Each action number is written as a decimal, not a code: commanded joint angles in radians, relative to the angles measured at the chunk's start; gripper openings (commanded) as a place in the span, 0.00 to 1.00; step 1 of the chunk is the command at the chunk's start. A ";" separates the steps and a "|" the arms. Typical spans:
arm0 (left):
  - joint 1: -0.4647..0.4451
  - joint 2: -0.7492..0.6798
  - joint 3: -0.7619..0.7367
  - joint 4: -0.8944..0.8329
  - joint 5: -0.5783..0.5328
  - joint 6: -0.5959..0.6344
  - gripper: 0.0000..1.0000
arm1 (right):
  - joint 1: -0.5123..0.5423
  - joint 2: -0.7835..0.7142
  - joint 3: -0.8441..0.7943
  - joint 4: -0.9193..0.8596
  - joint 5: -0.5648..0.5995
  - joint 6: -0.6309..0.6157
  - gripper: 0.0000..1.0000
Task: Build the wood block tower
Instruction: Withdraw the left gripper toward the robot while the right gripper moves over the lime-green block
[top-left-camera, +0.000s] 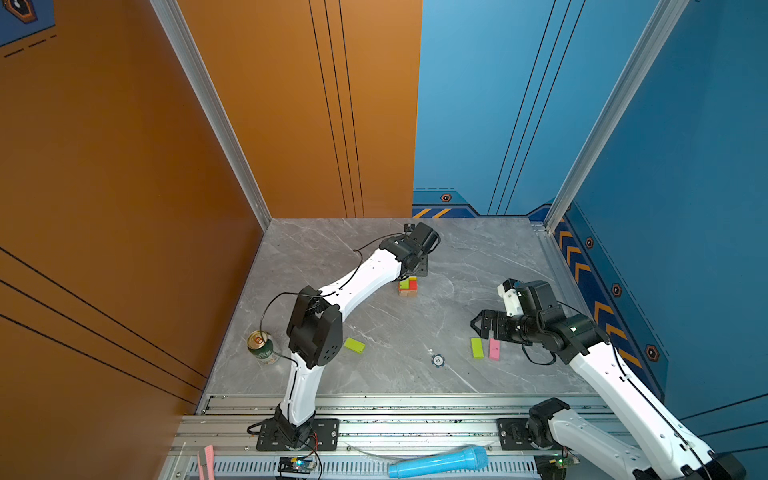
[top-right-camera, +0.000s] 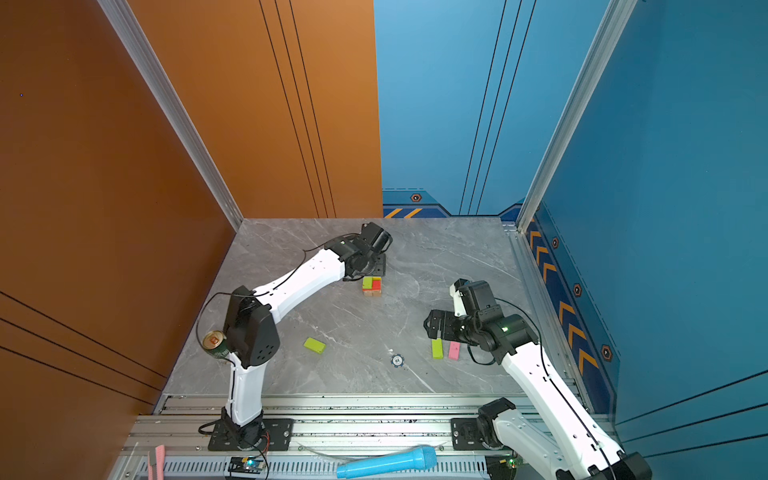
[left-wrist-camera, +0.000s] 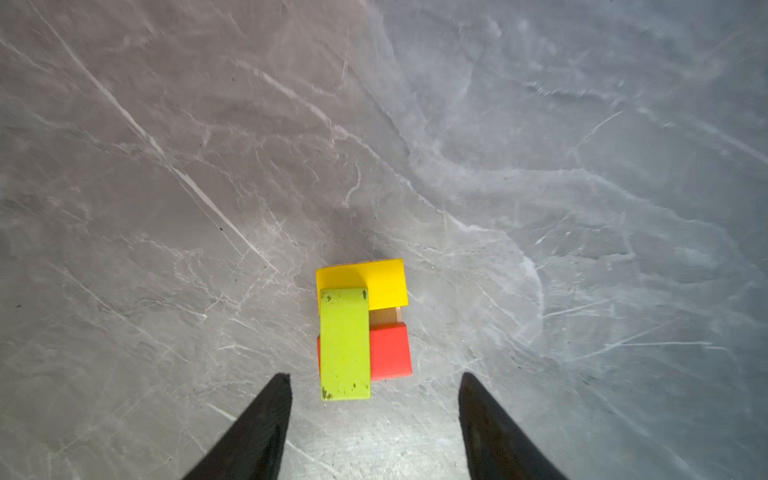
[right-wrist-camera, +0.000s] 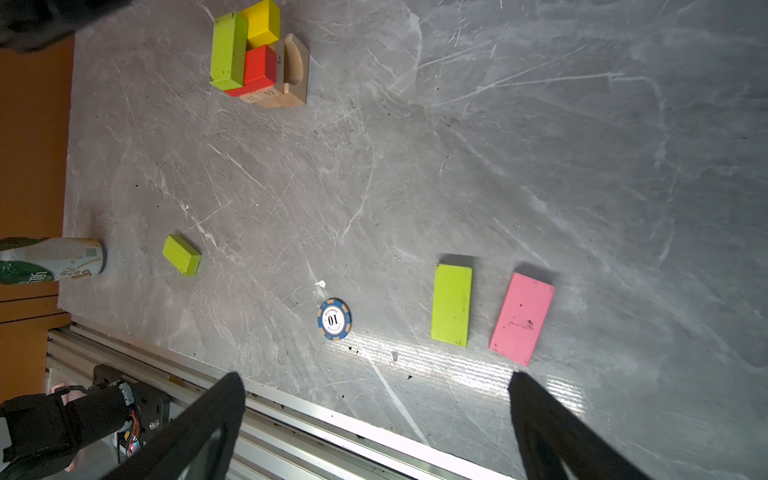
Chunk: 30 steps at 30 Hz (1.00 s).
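Lime green block (left-wrist-camera: 345, 343) flat atop tower (top-left-camera: 408, 287), long axis crossing yellow brick (left-wrist-camera: 384, 282) and red brick (left-wrist-camera: 390, 351), left gripper (left-wrist-camera: 375, 375) and right gripper (right-wrist-camera: 375, 374) spread, empty

My left arm (top-left-camera: 365, 278) is stretched far forward, wrist bent down. My left gripper (left-wrist-camera: 374, 376) points at the table, jaws parted and empty. My right arm (top-left-camera: 623, 386) is folded low. My right gripper (right-wrist-camera: 374, 374) is spread wide, empty, and tilted well down.
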 joint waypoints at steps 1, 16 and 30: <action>-0.013 -0.121 -0.044 -0.020 -0.062 0.032 0.72 | -0.005 0.021 -0.001 0.012 0.026 -0.008 1.00; -0.076 -0.740 -0.667 0.119 -0.038 0.070 0.94 | 0.002 0.142 0.010 0.016 0.100 0.021 0.99; -0.247 -1.177 -1.125 0.129 -0.008 -0.074 0.98 | 0.101 0.245 -0.055 0.075 0.171 0.129 0.71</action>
